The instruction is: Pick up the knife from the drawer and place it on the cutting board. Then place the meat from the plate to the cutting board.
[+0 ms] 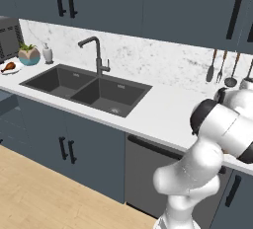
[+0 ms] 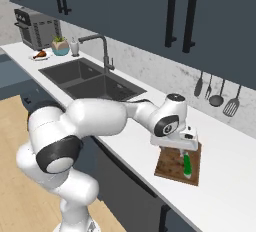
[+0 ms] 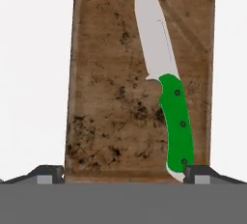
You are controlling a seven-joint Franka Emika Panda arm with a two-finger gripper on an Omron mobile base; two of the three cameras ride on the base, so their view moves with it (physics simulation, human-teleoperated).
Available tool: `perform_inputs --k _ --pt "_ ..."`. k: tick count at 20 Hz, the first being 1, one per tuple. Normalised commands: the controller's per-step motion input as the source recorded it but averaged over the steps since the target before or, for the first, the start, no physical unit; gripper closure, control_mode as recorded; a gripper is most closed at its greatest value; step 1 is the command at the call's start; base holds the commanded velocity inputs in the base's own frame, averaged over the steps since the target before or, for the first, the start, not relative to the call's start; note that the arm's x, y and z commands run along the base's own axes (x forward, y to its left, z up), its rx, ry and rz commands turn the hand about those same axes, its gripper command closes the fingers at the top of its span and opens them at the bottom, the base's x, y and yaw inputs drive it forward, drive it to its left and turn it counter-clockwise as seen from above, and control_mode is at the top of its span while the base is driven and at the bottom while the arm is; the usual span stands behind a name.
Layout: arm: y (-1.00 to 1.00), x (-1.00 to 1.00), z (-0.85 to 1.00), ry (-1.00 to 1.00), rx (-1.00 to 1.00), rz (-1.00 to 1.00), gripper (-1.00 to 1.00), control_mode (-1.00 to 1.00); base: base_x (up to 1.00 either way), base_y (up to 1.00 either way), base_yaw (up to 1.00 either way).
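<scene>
Hand view: our jaws [image 3: 123, 174] stand spread over the cutting board [image 3: 111, 97], knife [image 3: 166, 85] lying free lengthwise; in the base views, the meat [image 1: 8, 66] sits on its plate [image 1: 12, 71] far left across the surface.

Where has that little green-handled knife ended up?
The knife lies flat on the wooden cutting board, along its right side in the hand view. In the right base view it sits on the counter right of the sink, just below the open claw.

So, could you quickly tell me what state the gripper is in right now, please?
Gripper: open, holding nothing; the knife lies on the cutting board between its fingertips.
</scene>
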Motion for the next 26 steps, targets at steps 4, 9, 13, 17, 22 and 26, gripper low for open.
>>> perform_inputs --k 4,9,13,17,22,26 --pt "1.00 -0.25 0.17 -0.08 -0.02 -0.02 -1.00 -1.00 0.00 0.00 0.00" --pt "1.00 -0.47 0.54 0.00 -0.02 -0.01 -1.00 -1.00 0.00 0.00 0.00" --pt "1.00 -0.29 0.56 0.00 0.00 -0.04 -1.00 -1.00 0.00 0.00 0.00" --pt "0.89 -0.38 0.31 -0.07 -0.01 0.00 -1.00 -1.00 0.00 0.00 0.00" --pt "0.76 -0.53 0.00 -0.08 0.05 0.00 -1.00 -1.00 0.00 0.00 0.00" --pt "0.60 -0.48 0.00 -0.04 0.00 0.00 -1.00 -1.00 0.00 0.00 0.00"
